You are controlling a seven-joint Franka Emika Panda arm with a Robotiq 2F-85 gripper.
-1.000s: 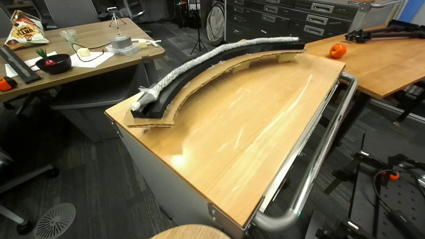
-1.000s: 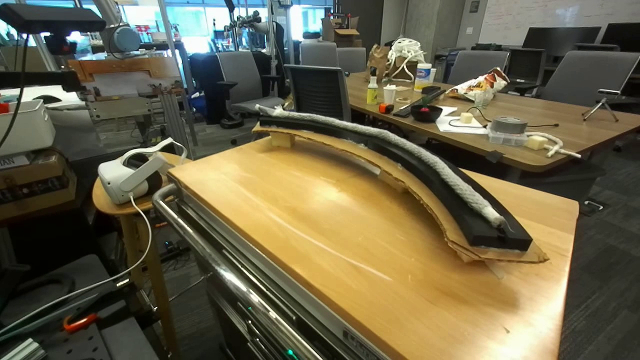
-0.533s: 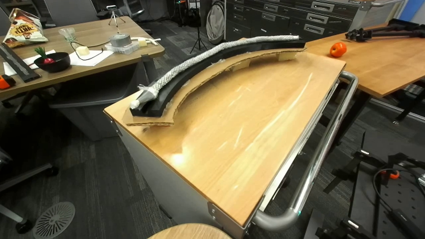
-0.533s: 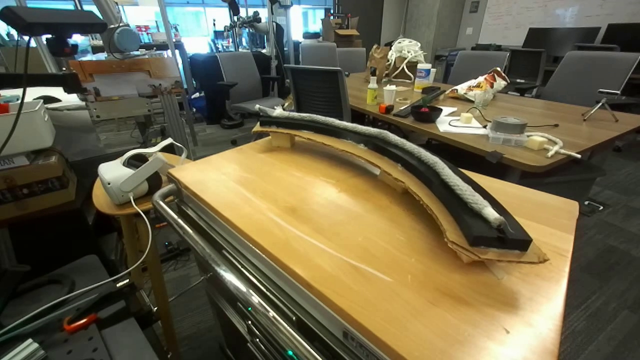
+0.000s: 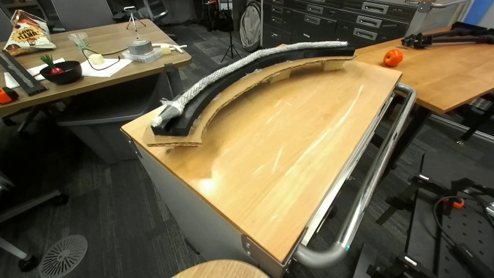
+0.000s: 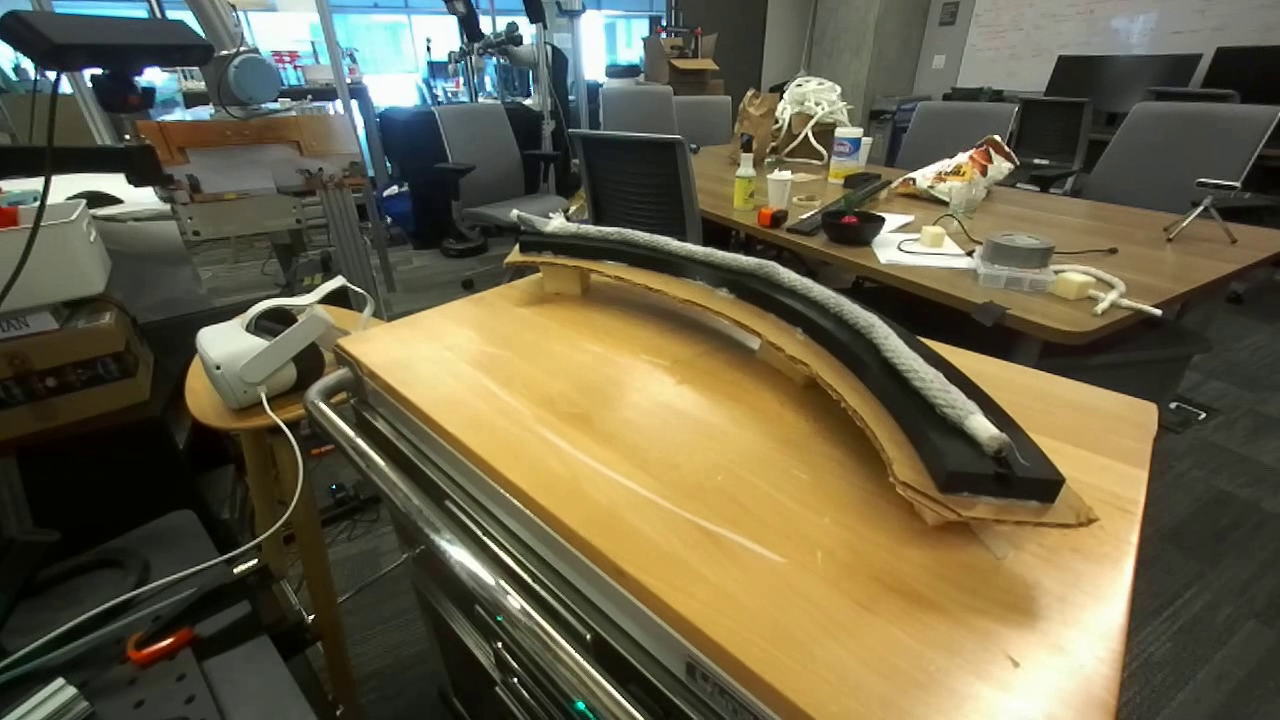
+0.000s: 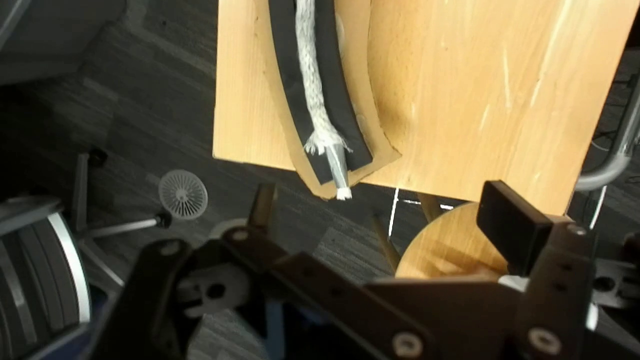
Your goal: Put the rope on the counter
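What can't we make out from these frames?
Rope, far end, wrist view: cut off by the top edge.
Stool, part of seat, wrist view: hidden by the gripper.
Counter, part beneath the cardboard, both exterior views: cardboard covers it.
Nameplate, in an exterior view: too blurred to read.
Dark shape, in an exterior view: cut off by the top edge; can't identify it.

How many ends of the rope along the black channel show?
2: the silver-wrapped end, nearer the gripper; the other end, at the channel's opposite end.
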